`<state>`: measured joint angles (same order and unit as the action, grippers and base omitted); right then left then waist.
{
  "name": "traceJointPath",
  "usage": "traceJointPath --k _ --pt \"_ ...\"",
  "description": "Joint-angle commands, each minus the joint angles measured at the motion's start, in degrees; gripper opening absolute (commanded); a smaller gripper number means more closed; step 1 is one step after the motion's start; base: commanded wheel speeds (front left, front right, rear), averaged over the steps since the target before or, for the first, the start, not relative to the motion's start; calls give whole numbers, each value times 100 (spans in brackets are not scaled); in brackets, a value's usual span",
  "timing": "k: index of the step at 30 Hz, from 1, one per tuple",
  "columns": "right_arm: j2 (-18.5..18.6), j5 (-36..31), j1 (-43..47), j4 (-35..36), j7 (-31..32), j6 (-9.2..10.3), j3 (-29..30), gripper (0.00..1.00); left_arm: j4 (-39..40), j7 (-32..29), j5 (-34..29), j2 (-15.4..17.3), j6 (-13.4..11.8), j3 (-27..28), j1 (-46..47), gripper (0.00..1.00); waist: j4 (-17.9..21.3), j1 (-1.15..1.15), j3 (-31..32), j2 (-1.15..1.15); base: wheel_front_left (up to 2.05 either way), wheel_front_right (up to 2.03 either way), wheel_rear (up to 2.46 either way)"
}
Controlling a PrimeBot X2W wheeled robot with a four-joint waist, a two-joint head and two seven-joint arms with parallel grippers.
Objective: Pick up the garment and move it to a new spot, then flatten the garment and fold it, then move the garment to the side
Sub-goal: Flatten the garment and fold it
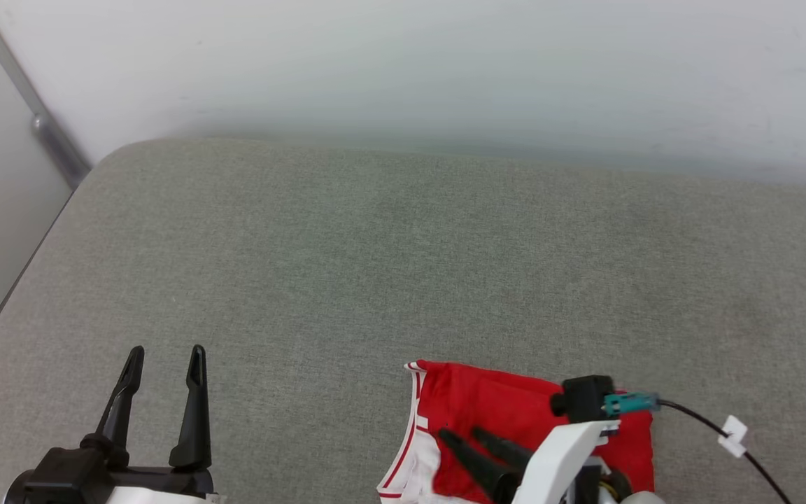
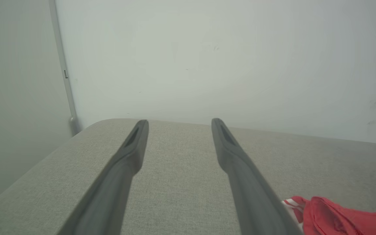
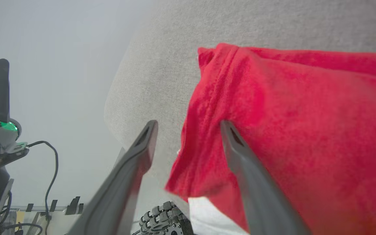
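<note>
— Where is the garment (image 1: 501,406)?
— Red, with white striped trim on its left edge. It lies folded at the near edge of the grey surface (image 1: 375,245), right of centre.
— And the right gripper (image 1: 462,437)?
— Over the garment, fingers spread and pointing up-left. In its wrist view one finger lies across the red cloth, the other over bare surface just beside the cloth's edge. Nothing is clasped between them; whether they touch the cloth, I cannot tell.
— The left gripper (image 1: 166,357)?
— Well apart to the left, fingers spread and empty, above bare surface.
</note>
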<state>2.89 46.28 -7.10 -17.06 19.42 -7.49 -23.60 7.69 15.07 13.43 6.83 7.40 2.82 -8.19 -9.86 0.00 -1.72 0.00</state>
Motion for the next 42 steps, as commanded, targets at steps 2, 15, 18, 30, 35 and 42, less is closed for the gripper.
traceJointPath --k 2,15,18,30,35,42 --pt "-3 135 -149 70 25 0 -252 100 1 12 11 -9 8 27 -63 100 37 0 7 0 0 0 0" --pt "-3 -1460 -673 550 -25 0 140 100 39 12 -24 20 8 17 -78 100 369 0 107 0 0 0 0" --pt "56 -2269 -763 774 -183 1 457 100 54 12 -29 18 8 -26 -48 100 435 0 108 0 0 0 0" --pt "544 -4322 -273 1586 -1763 1 1860 100 41 12 -13 3 8 -153 39 100 645 0 54 0 0 0 0" --pt "269 -4276 229 1878 -2255 1 2434 100 45 12 -10 14 8 -193 7 100 707 0 25 0 0 0 0" --pt "103 -4370 729 2178 -2716 1 2643 100 127 12 -40 -39 8 -155 -40 100 777 0 -10 0 0 0 0"
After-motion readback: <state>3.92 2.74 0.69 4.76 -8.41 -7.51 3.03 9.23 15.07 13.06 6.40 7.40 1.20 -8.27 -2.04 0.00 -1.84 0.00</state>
